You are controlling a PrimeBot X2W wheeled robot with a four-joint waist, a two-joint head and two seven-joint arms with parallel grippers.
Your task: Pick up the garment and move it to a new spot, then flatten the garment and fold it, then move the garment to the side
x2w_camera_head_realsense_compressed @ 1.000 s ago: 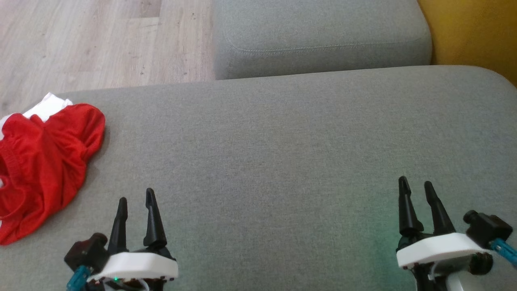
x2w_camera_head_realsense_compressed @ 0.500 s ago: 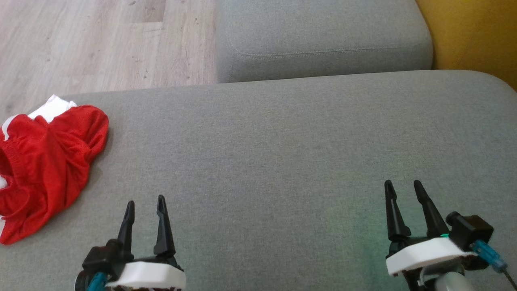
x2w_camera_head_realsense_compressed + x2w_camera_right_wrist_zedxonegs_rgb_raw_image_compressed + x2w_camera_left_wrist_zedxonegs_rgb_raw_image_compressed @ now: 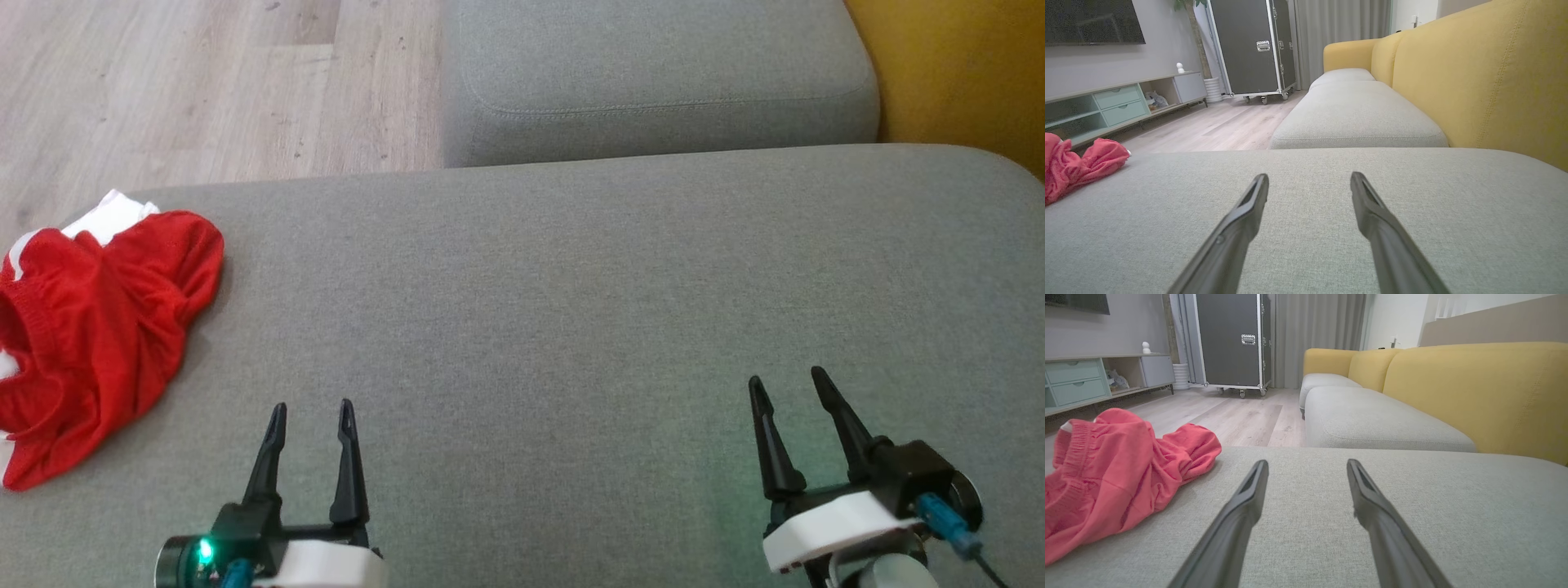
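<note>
Both arms have drifted slightly inward over the grey cushion (image 3: 571, 286), left gripper (image 3: 313, 404) and right gripper (image 3: 785, 376) spread wide and empty, so the red garment (image 3: 98, 327), crumpled at the cushion's left edge, awaits pickup.

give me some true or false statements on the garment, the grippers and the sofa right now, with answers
1. The red garment lies bunched at the left end of the grey cushion. True.
2. The left gripper is shut on the garment. False: its jaws stand open, apart from the garment, holding nothing.
3. The right gripper is open, with bare cushion ahead of it. True.
4. The garment is folded flat. False: it is a crumpled heap.
5. The sofa backrest is yellow. True.
6. The garment lies nearer the right gripper. False: it is nearer the left gripper.
</note>
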